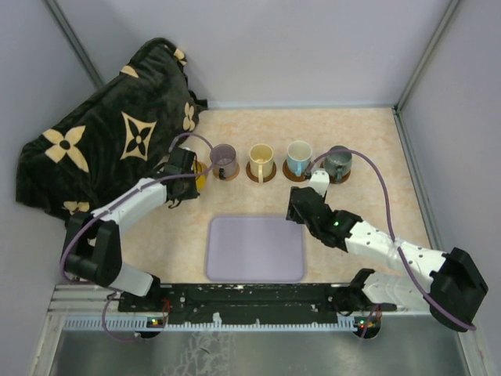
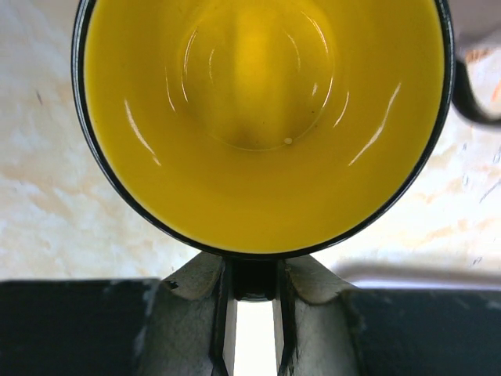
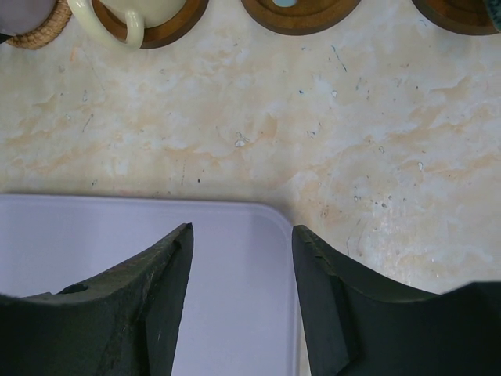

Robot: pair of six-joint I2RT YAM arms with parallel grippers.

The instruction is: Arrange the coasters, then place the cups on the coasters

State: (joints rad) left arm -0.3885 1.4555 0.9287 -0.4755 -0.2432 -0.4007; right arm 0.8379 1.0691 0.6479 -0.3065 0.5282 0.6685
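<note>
- One cup, the yellow-orange cup, is the only one outside the row. The left gripper has its fingers pinched tight on the cup's near side, apparently at the handle. It holds the cup just left of the smoky purple cup, at the open left end of the line, which is the only place left for it.
- Whether a coaster lies under the yellow-orange cup I cannot tell, because its bowl hides the table below.
- Four cups stand side by side along the far part of the table, each on its own disc. After the purple one come the cream cup, the light blue cup, and the dark grey-green cup.
- The dark brown coaster shows as a ring around the cream cup's base, so that cup sits well centred.
- The lavender tray lies near the arms, well apart from the row.
- The right gripper hovers over the tray's far right corner with its fingers spread, holding nothing. It is likely parked out of the left arm's way.
</note>
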